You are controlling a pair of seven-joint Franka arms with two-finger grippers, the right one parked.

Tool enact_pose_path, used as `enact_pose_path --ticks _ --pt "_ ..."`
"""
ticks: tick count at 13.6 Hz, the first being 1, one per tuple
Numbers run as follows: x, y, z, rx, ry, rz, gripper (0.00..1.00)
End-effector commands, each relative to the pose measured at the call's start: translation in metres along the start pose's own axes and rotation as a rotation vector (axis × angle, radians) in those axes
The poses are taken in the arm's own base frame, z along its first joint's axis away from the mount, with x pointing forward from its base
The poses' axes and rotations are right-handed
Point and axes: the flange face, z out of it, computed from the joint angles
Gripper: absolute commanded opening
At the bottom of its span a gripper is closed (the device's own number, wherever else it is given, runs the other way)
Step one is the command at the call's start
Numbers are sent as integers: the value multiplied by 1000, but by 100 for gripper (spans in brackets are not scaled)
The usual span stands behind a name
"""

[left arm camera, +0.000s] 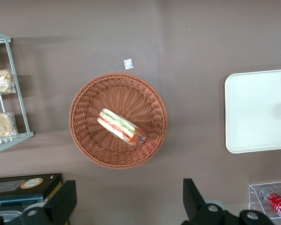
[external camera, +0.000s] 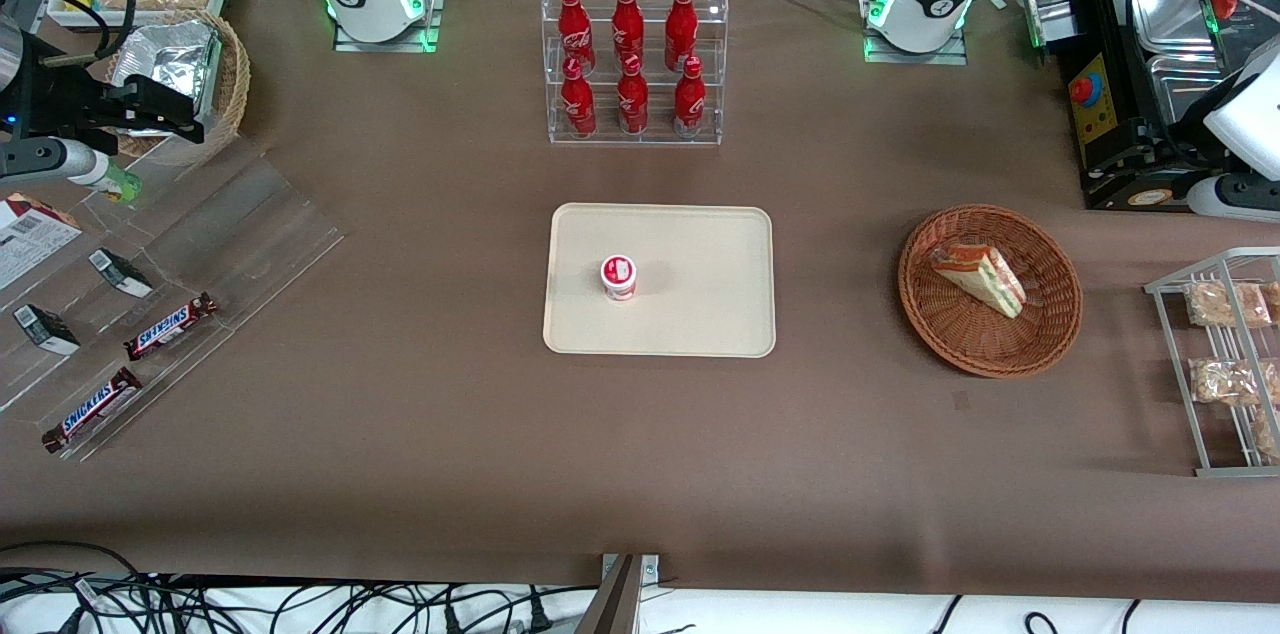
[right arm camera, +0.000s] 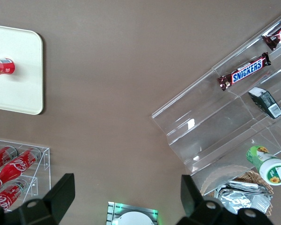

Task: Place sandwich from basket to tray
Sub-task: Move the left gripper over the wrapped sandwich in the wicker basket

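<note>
Sandwich (left arm camera: 121, 126): wrapped wedge lying inside the reddish-brown wicker basket (left arm camera: 86, 101), toward the working arm's end of the table.
Gripper (left arm camera: 129, 202): raised well above the basket, fingers (left arm camera: 63, 201) spread wide apart, holding nothing; nothing lies between it and the sandwich.
Tray (external camera: 700, 314): cream, mid-table, well apart from the basket, carrying a small red-and-white cup (external camera: 619, 277).
Bottle rack (external camera: 634, 59): farther from the front camera than the tray.
Wire snack rack (external camera: 1225, 364): beside the basket.

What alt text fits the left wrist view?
A wrapped sandwich lies in a round wicker basket on brown table cover, with the open end effector above and apart from it. A cream tray sits beside the basket.
</note>
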Motion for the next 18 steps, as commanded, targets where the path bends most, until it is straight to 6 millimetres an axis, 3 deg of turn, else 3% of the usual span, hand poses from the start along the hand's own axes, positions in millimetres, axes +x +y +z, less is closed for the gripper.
enact_pose_path --ticks 1,5,9,13,18 --pt "0 -3 -7 19 0 16 100" --pt "9 -4 24 19 -53 -83 100" --pt "7 -27 102 31 -98 -260 100" --pt "0 -31 167 89 -66 -456 100" --pt "-9 -30 229 116 -1 -712 100"
